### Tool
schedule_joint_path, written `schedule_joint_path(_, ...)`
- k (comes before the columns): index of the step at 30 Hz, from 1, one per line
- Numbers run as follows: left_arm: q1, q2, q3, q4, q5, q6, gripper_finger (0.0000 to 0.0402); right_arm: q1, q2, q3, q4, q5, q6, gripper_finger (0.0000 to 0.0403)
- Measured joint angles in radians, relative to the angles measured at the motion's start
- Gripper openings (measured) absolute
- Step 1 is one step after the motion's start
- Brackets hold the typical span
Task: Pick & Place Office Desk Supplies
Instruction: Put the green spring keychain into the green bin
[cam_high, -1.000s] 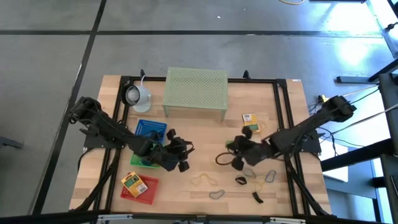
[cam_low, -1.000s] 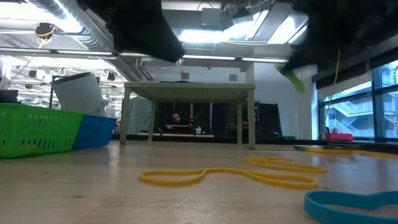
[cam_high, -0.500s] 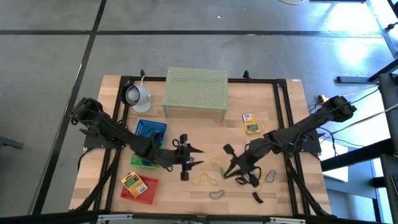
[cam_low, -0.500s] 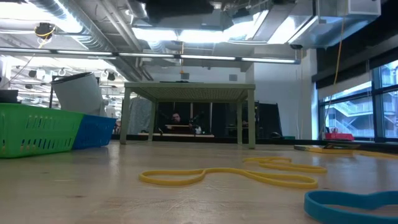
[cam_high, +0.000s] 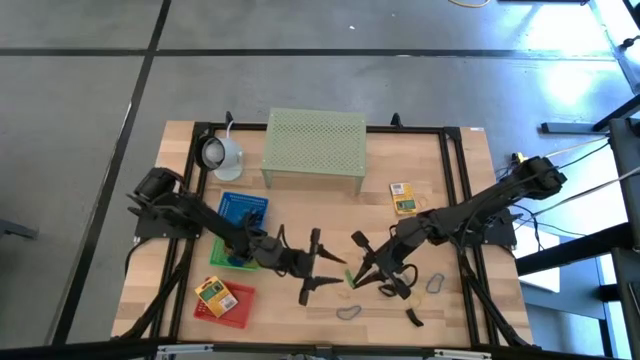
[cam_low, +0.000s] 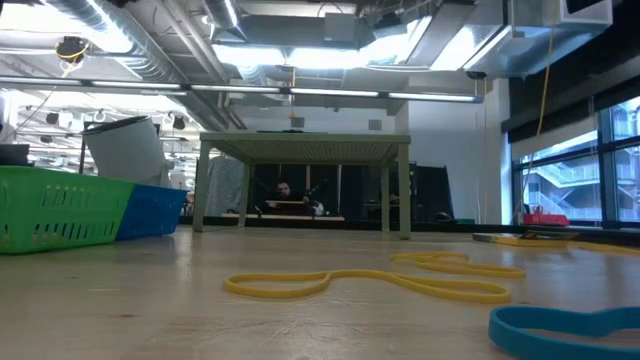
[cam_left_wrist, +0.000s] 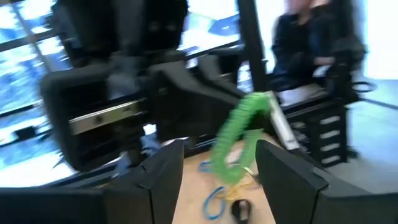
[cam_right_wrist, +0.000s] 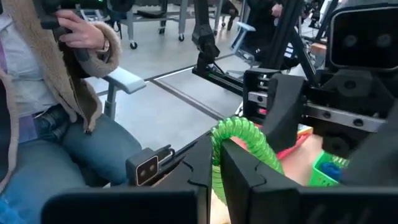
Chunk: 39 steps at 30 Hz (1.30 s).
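Lying nearest in the low view, a blue loop (cam_low: 570, 325) and a yellow loop (cam_low: 365, 283) are seen flat on the wooden table (cam_low: 150, 300). Above the table's front middle, a green loop (cam_right_wrist: 239, 138) is pinched between the pressed-together fingers of the right gripper (cam_high: 352, 276). It is faced by the left gripper (cam_high: 318, 266), whose fingers are spread wide, with the green loop seen in the gap between them in the left wrist view. Near the table's front-left corner, a yellow printed box (cam_high: 213, 292) is seen in a red tray (cam_high: 238, 308), with a green basket (cam_high: 228, 260) and a blue basket (cam_high: 238, 207) behind it. A second yellow box (cam_high: 403, 198) is seen farther back on the right. At the back, the pale green mesh stand (cam_high: 314, 143) is placed. Beyond the table, a seated person (cam_right_wrist: 43, 118) is shown.
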Motion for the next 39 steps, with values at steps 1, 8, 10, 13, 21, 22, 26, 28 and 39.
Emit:
schedule_joint_path(1, 0.005, 0.004, 0.0, 0.008, 0.027, 0.002, 0.0193, 0.0, 0.003, 0.0, 0.005, -0.002, 0.0, 0.0022)
schedule_joint_path(8, 0.043, 0.009, 0.0, 0.043, 0.209, -0.055, 0.019, -0.004, 0.013, 0.0, 0.026, -0.003, -0.011, 0.0022)
schedule_joint_path(10, 0.048, 0.009, 0.0, 0.05, 0.221, -0.065, 0.0189, -0.007, 0.013, 0.0, 0.037, -0.003, -0.013, 0.0022)
schedule_joint_path(13, 0.048, 0.009, 0.0, 0.049, 0.224, -0.069, 0.0186, -0.008, 0.013, 0.0, 0.067, 0.012, -0.006, 0.0022)
schedule_joint_path(21, 0.045, 0.009, 0.0, 0.049, 0.236, -0.069, 0.0182, -0.008, 0.013, 0.0, 0.075, 0.02, -0.005, 0.0022)
schedule_joint_path(22, 0.044, 0.009, 0.0, 0.049, 0.236, -0.069, 0.0182, -0.008, 0.013, 0.0, 0.075, 0.031, -0.005, 0.0022)
schedule_joint_path(26, 0.044, 0.009, 0.0, 0.049, 0.235, -0.069, 0.0182, -0.008, 0.013, 0.0, 0.079, 0.073, 0.014, 0.0022)
schedule_joint_path(28, 0.044, 0.009, 0.0, 0.047, 0.227, -0.069, 0.0182, -0.008, 0.013, 0.0, 0.081, 0.069, 0.025, 0.0022)
schedule_joint_path(39, 0.044, 0.009, 0.0, 0.026, 0.065, -0.069, 0.0154, -0.005, 0.013, 0.0, 0.089, 0.062, 0.026, 0.0023)
